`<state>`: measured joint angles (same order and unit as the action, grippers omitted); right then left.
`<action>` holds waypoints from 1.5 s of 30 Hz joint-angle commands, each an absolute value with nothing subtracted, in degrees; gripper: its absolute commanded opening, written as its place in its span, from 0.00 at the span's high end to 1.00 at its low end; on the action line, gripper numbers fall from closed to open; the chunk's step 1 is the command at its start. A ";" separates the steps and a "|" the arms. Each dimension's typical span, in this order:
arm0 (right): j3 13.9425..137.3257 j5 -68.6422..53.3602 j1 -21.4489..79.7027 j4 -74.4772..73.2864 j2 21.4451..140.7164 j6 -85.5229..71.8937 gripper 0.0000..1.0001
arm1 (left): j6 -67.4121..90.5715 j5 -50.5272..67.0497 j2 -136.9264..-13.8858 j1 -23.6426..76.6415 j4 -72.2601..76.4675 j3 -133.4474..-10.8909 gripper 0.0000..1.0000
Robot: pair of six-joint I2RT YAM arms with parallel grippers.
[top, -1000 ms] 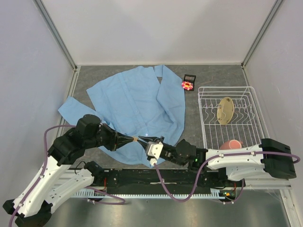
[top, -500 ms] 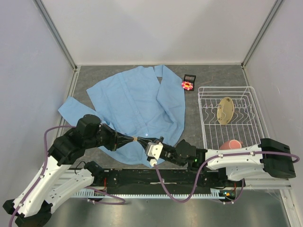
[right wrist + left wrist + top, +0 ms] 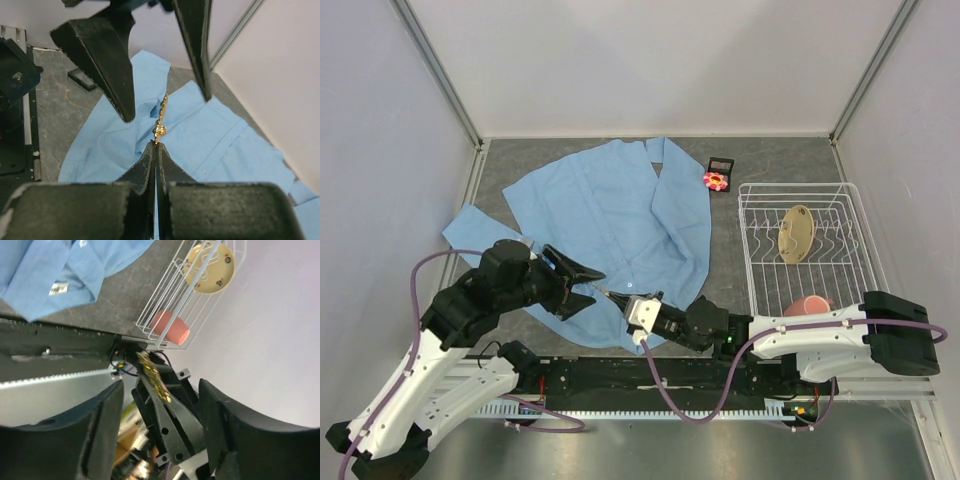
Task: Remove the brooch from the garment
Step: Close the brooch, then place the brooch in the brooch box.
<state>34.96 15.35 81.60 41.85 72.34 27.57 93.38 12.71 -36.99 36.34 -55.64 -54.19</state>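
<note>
Brooch (image 3: 715,180) in right end effector (image 3: 611,295)

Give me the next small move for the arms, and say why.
Probably draw the left gripper back. Its fingers stand open on either side of the gold pin without touching it, while the right gripper is shut on the pin's end and alone holds it.

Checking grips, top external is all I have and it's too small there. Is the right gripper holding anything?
Observer: Yes. The right wrist view shows the right gripper shut on a thin gold emblem that sticks out past its fingertips.
Operator: Left gripper on it too?
Observer: No. In the left wrist view the left gripper is open, and the emblem sits between its fingers with a gap on each side.
</note>
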 commanded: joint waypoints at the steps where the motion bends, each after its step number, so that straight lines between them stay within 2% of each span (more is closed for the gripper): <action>1: 36.65 17.49 79.81 40.96 71.46 16.82 1.00 | 72.82 2.68 -37.01 36.30 -55.00 -61.69 0.24; 4: 36.30 14.69 77.01 39.90 72.24 8.92 1.00 | 61.57 -3.39 -32.79 36.30 -53.70 -63.19 0.07; 5: 36.73 13.29 75.77 39.55 72.86 6.44 1.00 | 57.78 -3.69 -31.04 36.30 -50.74 -64.32 0.05; 9: 40.50 0.22 69.10 40.60 79.87 -6.39 1.00 | 42.57 -0.98 -35.91 36.30 -49.48 -73.17 0.03; 16: 59.30 -19.82 66.89 38.94 104.89 -22.22 1.00 | 26.56 20.61 -50.34 36.30 -52.03 -88.67 0.02; 24: 86.54 -35.67 66.19 29.72 127.49 -32.15 1.00 | 26.72 27.94 -51.77 36.39 -48.08 -88.51 0.03; 29: 103.13 -43.40 65.83 29.71 139.02 -39.80 1.00 | 29.26 32.60 -52.20 36.47 -43.78 -86.93 0.03; 40: 132.15 -46.58 65.57 28.39 161.00 -56.59 1.00 | 31.55 36.30 -53.26 37.44 -37.36 -83.32 0.05; 45: 138.42 -44.21 65.48 23.47 165.84 -58.27 1.00 | 32.08 36.74 -53.35 37.97 -35.51 -81.48 0.05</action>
